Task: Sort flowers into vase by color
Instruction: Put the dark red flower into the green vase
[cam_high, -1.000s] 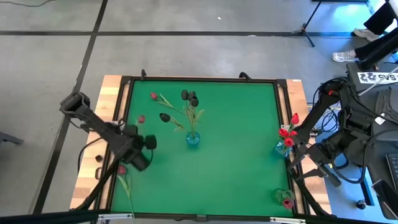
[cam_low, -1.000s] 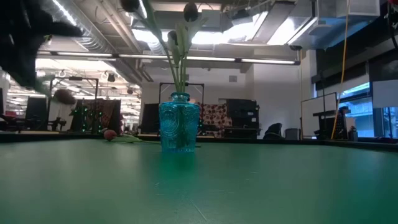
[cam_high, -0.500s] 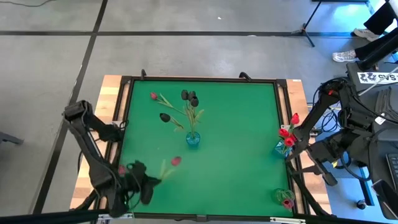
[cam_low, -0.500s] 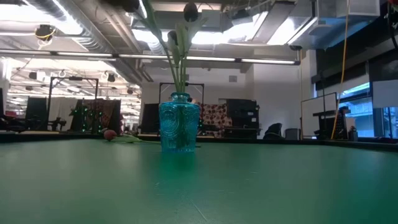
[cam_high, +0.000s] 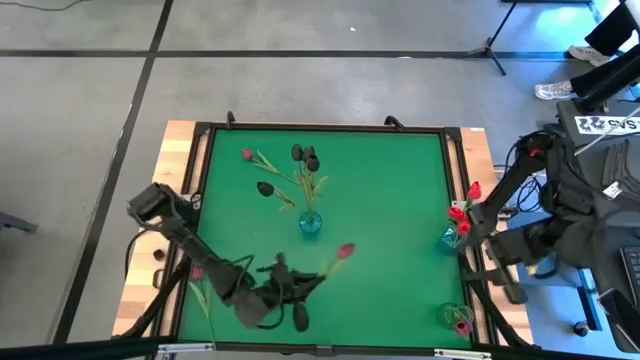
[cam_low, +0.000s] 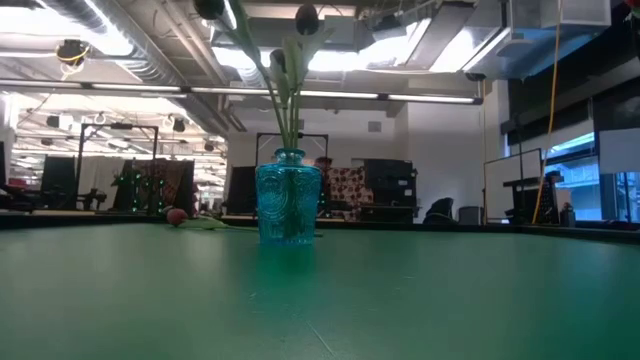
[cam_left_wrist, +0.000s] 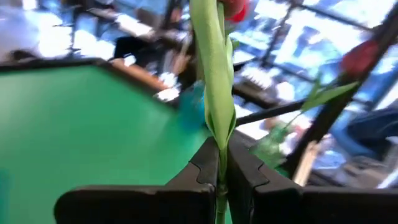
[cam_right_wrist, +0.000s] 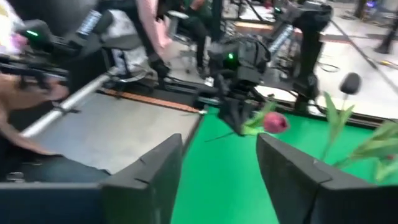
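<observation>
Clamped the left end effector low on a red-headed tulip, head ahead toward the red-flower vase, for sorting; kept the right end effector parted, empty, beside that vase.

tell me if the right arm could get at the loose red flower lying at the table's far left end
Probably not. The right gripper sits off the table's right edge, and that red flower lies across the whole mat, past the blue vase.
</observation>
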